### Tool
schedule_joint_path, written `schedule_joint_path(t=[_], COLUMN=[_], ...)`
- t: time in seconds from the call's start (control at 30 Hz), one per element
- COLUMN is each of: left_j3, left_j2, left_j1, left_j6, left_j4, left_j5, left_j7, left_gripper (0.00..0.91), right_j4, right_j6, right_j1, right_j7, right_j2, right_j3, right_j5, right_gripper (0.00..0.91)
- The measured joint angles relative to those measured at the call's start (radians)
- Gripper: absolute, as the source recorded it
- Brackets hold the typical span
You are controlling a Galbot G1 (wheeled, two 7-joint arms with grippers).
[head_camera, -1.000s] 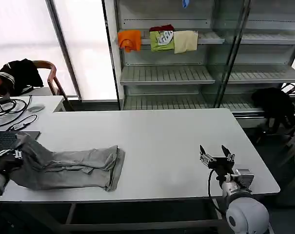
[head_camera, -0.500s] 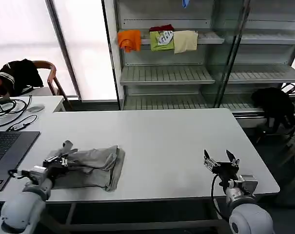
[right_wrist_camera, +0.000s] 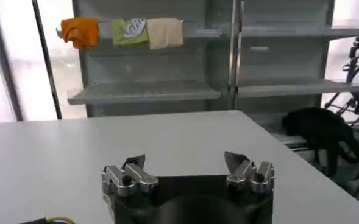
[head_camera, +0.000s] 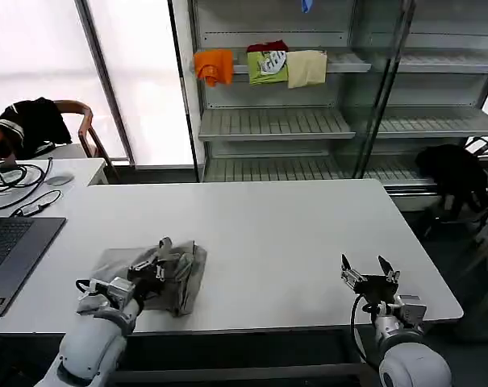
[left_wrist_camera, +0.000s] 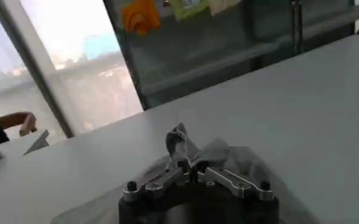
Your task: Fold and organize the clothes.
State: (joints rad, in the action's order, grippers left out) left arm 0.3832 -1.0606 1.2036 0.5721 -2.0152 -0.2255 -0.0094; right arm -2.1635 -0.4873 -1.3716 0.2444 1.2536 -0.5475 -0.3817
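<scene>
White table (head_camera: 276, 234), shelving behind with orange, green and cream cloths (head_camera: 262, 66).
Left gripper (head_camera: 153, 267) pinched shut on grey T-shirt (head_camera: 175, 274) fold, laptop (head_camera: 14, 246) beyond it; right gripper (head_camera: 368, 272) spread open, holding nothing, well apart.

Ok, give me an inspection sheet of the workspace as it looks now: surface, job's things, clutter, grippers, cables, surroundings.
Surface: white table, mostly bare.
Job's things: grey T-shirt folded into a bundle near the table's front left edge.
Clutter: laptop at the table's left end; mouse on the side desk.
Grippers: left gripper shut on a raised fold of the T-shirt; right gripper open, above the table's front right, holding nothing.
Cables: black cables coiled on the side desk, one running toward the laptop.
Surroundings: shelves behind, with orange cloth, green cloth and cream cloth; chair with black garment.
</scene>
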Motion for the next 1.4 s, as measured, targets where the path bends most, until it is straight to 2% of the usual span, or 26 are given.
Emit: schedule_joint_path(t=[0.13,0.17,0.2,0.23,0.7,1.03,1.2,1.4], left_j3=[-0.036,-0.043,-0.049,-0.055,-0.109,-0.104,-0.051,0.067], left_j2=[-0.014,-0.017,-0.021,-0.025,-0.083,-0.137,-0.128,-0.069], left_j1=[-0.017,-0.022,-0.027,-0.031,-0.06,-0.052,-0.049,-0.023], left_j6=[0.001,0.001,0.001,0.001,-0.011,-0.002,0.0,0.002], left_j4=[0.012,0.015,0.021,0.024,0.048,-0.039,-0.104,-0.141], left_j5=[0.005,0.005,0.006,0.006,-0.028,-0.268,-0.396,-0.504], left_j7=[0.002,0.002,0.001,0.001,-0.018,-0.059,-0.1,-0.138], left_gripper=[0.03,0.494,0.887,0.907,0.907,0.907,0.907,0.907], right_j4=[0.008,0.01,0.012,0.015,0.039,0.046,0.044,0.054], right_j6=[0.003,0.004,0.006,0.007,0.013,0.004,-0.001,-0.009], right_j1=[-0.002,-0.002,-0.001,-0.001,0.014,0.047,0.066,0.094], right_j7=[-0.002,-0.002,-0.002,-0.003,-0.002,0.005,0.005,0.007], right_j2=[0.005,0.007,0.007,0.008,0.01,0.001,-0.007,-0.02], right_j3=[0.007,0.009,0.012,0.014,0.043,0.058,0.074,0.098], right_j5=[0.009,0.011,0.012,0.014,0.027,0.026,0.023,0.015], right_gripper=[0.907,0.907,0.907,0.907,0.907,0.907,0.907,0.907])
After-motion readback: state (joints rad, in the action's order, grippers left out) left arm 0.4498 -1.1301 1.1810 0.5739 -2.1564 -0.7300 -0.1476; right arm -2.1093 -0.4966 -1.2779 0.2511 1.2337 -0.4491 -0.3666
